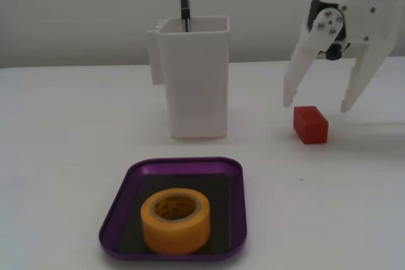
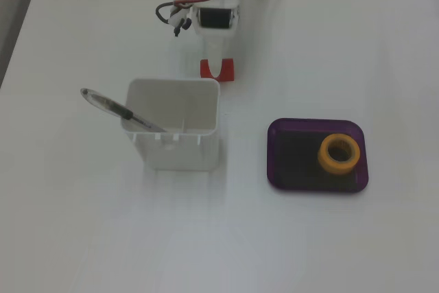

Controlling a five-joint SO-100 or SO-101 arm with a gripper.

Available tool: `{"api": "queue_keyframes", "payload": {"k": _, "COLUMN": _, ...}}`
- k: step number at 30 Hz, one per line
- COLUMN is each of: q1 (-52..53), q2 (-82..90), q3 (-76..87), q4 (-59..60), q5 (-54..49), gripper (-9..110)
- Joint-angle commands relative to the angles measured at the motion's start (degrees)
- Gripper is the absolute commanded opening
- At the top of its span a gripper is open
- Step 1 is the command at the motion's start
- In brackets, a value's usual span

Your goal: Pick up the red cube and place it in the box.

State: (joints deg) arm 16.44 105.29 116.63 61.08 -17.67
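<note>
- White table (image 1: 63,156) fills both fixed views.
- We see the gripper (image 1: 319,104) partly open, empty, hovering just above the red cube (image 1: 311,124) at mid-right.
- Our box (image 1: 126,200) sits lower centre, holding a yellow tape roll (image 1: 175,219).

Bright, washed-out, slightly soft pictures

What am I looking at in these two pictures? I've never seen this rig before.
It is a small white robot arm with a two-fingered gripper. One fixed view looks across the table from low down; the other looks down from above. On the table: a red cube, a purple box with a yellow tape roll inside, and a white container holding a pen. The jaws are open, poised just above the cube. Nothing is held yet.
</note>
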Motion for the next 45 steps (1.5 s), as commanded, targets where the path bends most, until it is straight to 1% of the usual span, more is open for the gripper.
{"api": "queue_keyframes", "payload": {"k": 1, "q1": -0.2, "q2": -0.8, "q3": -2.1, "q4": -2.4, "q5": -0.4, "gripper": 24}}
{"api": "queue_keyframes", "payload": {"k": 7, "q1": 0.0, "q2": -6.0, "q3": -2.1, "q4": -5.7, "q5": -1.5, "gripper": 24}}
{"api": "queue_keyframes", "payload": {"k": 11, "q1": 2.7, "q2": -9.3, "q3": -2.1, "q4": -7.3, "q5": -1.5, "gripper": 23}}
{"api": "queue_keyframes", "payload": {"k": 15, "q1": 4.1, "q2": -11.7, "q3": -2.1, "q4": -7.8, "q5": -3.7, "gripper": 16}}
{"api": "queue_keyframes", "payload": {"k": 20, "q1": 3.6, "q2": -11.0, "q3": -2.1, "q4": -6.9, "q5": -4.6, "gripper": -1}}
{"api": "queue_keyframes", "payload": {"k": 24, "q1": 3.4, "q2": -5.7, "q3": -2.3, "q4": -2.8, "q5": -4.3, "gripper": -1}}
{"api": "queue_keyframes", "payload": {"k": 26, "q1": 2.8, "q2": -1.9, "q3": -3.0, "q4": 0.6, "q5": -1.8, "gripper": -1}}
{"api": "queue_keyframes", "payload": {"k": 31, "q1": -4.4, "q2": 9.5, "q3": -3.3, "q4": 10.4, "q5": 2.8, "gripper": -1}}
{"api": "queue_keyframes", "payload": {"k": 36, "q1": -17.6, "q2": 22.0, "q3": -3.2, "q4": 14.6, "q5": 7.6, "gripper": -1}}
{"api": "queue_keyframes", "payload": {"k": 40, "q1": -28.4, "q2": 27.5, "q3": -3.2, "q4": 14.0, "q5": 12.1, "gripper": -1}}
{"api": "queue_keyframes", "payload": {"k": 42, "q1": -31.0, "q2": 27.1, "q3": -3.2, "q4": 12.7, "q5": 14.0, "gripper": -1}}
{"api": "queue_keyframes", "payload": {"k": 45, "q1": -31.8, "q2": 24.4, "q3": -3.3, "q4": 7.1, "q5": 17.3, "gripper": -1}}
